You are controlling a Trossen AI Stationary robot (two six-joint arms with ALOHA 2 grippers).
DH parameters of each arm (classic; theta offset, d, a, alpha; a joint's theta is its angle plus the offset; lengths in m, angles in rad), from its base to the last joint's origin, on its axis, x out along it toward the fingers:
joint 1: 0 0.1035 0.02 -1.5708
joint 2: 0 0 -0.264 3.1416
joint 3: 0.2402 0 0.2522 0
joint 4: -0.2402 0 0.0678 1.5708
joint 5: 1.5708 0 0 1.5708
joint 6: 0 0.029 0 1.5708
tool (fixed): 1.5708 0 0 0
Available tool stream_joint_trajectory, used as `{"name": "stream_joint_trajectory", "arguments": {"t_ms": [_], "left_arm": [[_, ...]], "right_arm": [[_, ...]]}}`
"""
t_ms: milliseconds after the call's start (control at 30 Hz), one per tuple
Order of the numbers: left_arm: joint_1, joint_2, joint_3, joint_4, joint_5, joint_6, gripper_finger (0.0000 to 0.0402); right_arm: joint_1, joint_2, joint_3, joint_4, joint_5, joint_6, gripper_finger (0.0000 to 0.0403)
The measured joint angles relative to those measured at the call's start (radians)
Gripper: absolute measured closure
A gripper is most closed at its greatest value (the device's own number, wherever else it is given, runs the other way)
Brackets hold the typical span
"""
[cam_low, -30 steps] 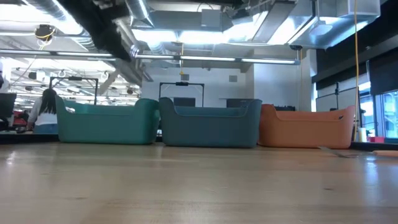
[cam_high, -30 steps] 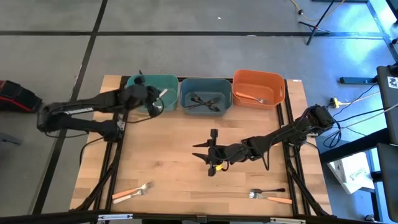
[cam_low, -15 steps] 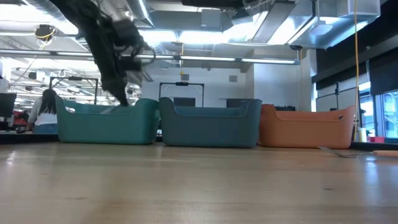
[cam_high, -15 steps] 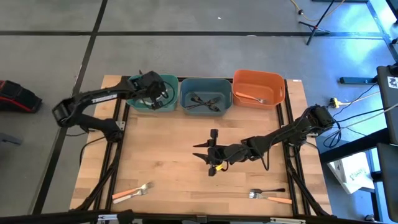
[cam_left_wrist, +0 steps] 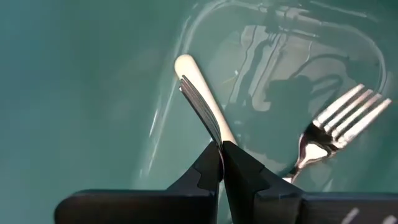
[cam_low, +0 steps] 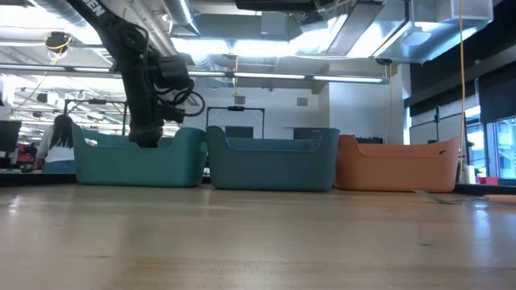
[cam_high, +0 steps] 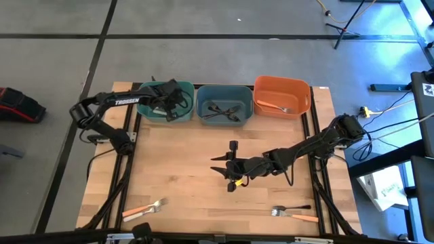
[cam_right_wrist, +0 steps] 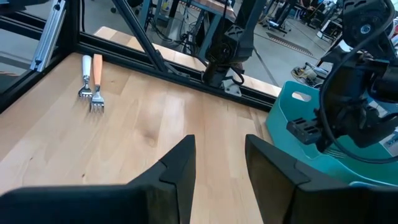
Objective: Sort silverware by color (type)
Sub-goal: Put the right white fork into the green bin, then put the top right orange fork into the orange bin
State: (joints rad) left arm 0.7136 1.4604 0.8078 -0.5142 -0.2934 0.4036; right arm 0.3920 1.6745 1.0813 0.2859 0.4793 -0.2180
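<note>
A slim white-handled fork with metal tines [cam_left_wrist: 202, 102] was pinched edge-on between the pressed-together fingers of the left gripper [cam_left_wrist: 221, 163], which reached down inside the teal plastic bin [cam_high: 165, 102] at the far left of the wooden table [cam_high: 190, 163]. A second metal fork [cam_left_wrist: 333, 127] lay on that bin's floor just beside it. Black-handled forks [cam_high: 220, 110] lay in the middle grey-blue bin [cam_high: 224, 104], and one orange-handled fork [cam_high: 273, 106] in the orange bin [cam_high: 282, 96]. Unsorted forks stayed on the table's near edge: a white and orange pair [cam_high: 144, 209] on the left, a black and orange pair [cam_high: 293, 213] on the right. The right gripper [cam_high: 230, 166] hovered over mid-table, its fingers [cam_right_wrist: 177, 168] spread and empty.
</note>
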Motion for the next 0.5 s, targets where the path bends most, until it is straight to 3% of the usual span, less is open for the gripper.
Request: {"name": "stream_joint_trajectory", "arguments": {"t_ms": [233,500], "left_arm": [[0.000,0.013,0.000,-0.001,0.004,-0.026,0.0385],[-0.002,0.001,0.012,-0.031,-0.020,-0.039,0.0325]], "right_arm": [[0.000,0.000,0.000,0.000,0.000,0.002,0.0272],[0.000,0.000,0.000,-0.001,0.000,0.003,0.0272]]}}
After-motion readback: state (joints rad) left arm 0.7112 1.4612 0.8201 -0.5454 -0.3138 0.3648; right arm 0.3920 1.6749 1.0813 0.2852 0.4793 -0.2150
